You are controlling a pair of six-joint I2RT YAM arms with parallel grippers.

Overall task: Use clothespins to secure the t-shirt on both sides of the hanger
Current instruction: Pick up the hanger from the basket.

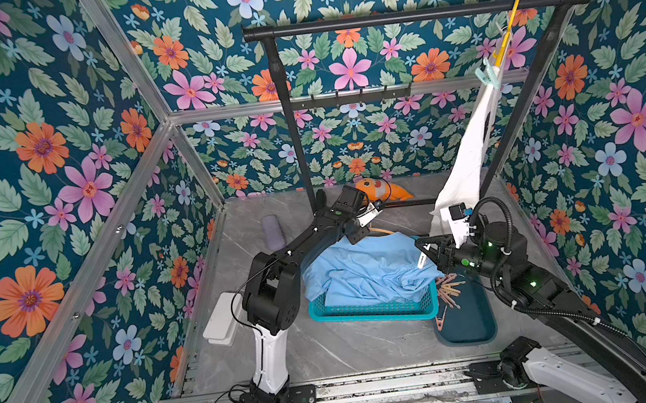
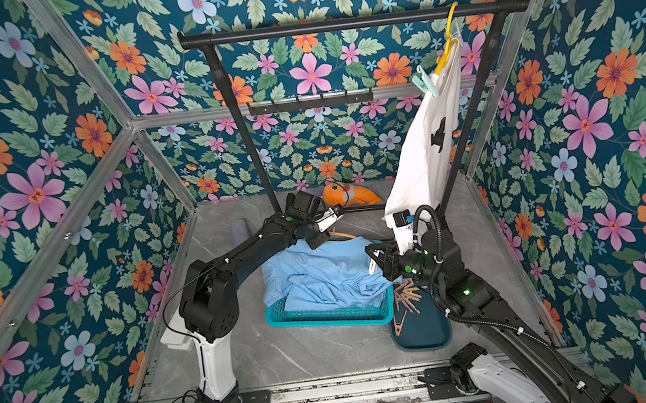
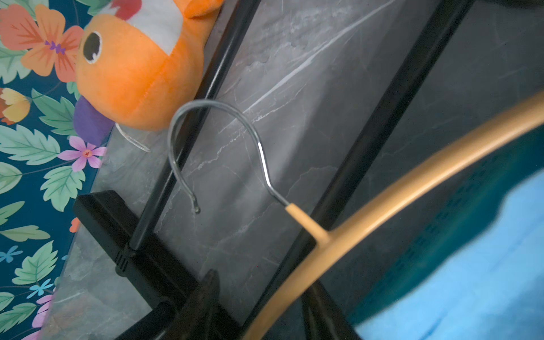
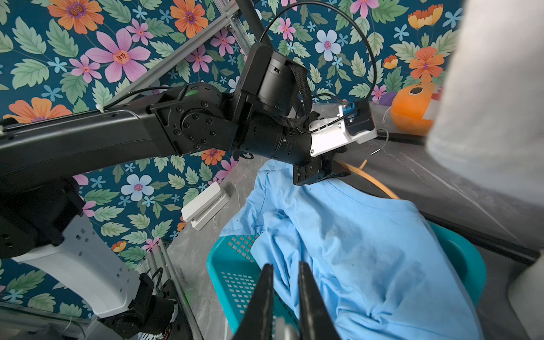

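Note:
A blue t-shirt [image 1: 367, 272] lies crumpled over a teal basket [image 1: 372, 311]. A wooden hanger [image 3: 412, 191] with a metal hook [image 3: 217, 109] sticks out at its far edge. My left gripper [image 3: 265, 279] stands open around the hanger's arm, with a gap on one side. My right gripper [image 4: 285, 266] hovers over the shirt's near right side, shut on a white clothespin [image 1: 421, 261]. More clothespins [image 1: 449, 285] lie heaped on a dark tray [image 1: 470, 318]. A white t-shirt [image 1: 471, 159] hangs from a yellow hanger [image 1: 509, 27], pinned by a mint clothespin [image 1: 483, 74].
A black clothes rack [image 1: 415, 15] spans the back, and its base bars [image 3: 188, 132] run close behind the wooden hanger. An orange plush fish [image 1: 385, 190] lies by the back wall. A purple-grey roll [image 1: 273, 231] and a white box [image 1: 220, 319] sit at the left.

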